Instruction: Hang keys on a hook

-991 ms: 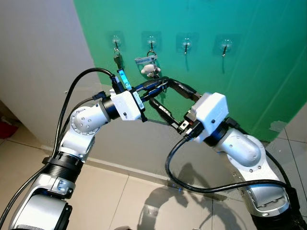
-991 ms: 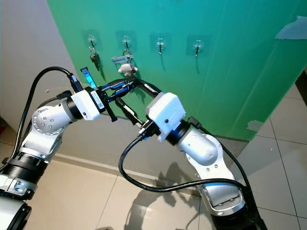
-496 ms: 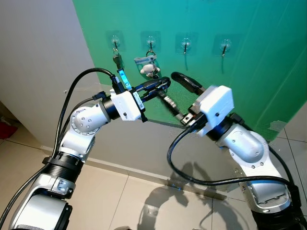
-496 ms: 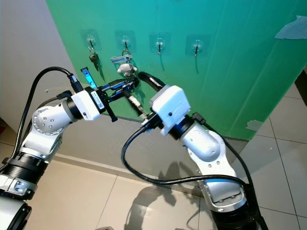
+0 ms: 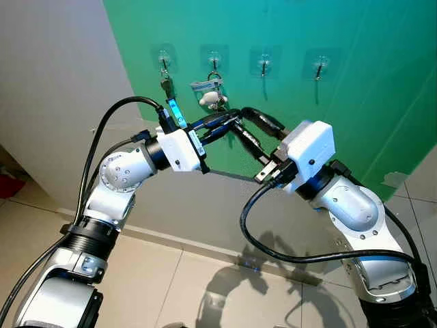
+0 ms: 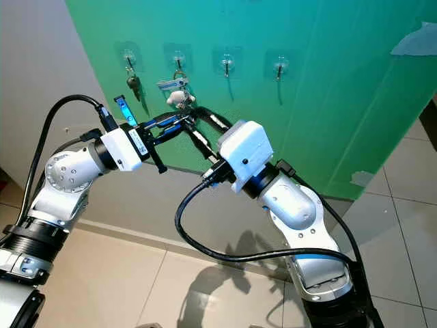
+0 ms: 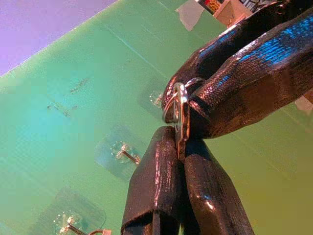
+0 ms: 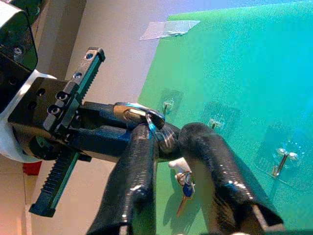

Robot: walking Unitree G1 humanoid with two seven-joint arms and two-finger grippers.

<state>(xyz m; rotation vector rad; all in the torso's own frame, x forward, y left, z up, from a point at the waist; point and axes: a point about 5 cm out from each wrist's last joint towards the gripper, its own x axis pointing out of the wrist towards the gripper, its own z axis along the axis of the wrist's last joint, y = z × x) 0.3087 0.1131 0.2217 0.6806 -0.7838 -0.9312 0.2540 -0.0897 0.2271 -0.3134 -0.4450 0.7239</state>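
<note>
Green wall (image 5: 355, 102), both end effectors on key ring (image 7: 181, 111).

Indoor room corner, apparently a staged test area within a home. Bright green sheet backdrop (image 5: 355, 89) fixed over a plain grey-white wall (image 5: 54, 89), one corner held by a strip of pale tape (image 6: 414, 39). On the sheet: a row of four clear adhesive hooks (image 5: 265, 64). Below it: a white skirting board (image 5: 171, 236) and glossy beige floor tiles (image 5: 157, 287).

left claw (image 5: 232, 120) raised, fingers pinched together | right claw (image 5: 238, 117) raised, fingers apart, tips meeting left's
</note>
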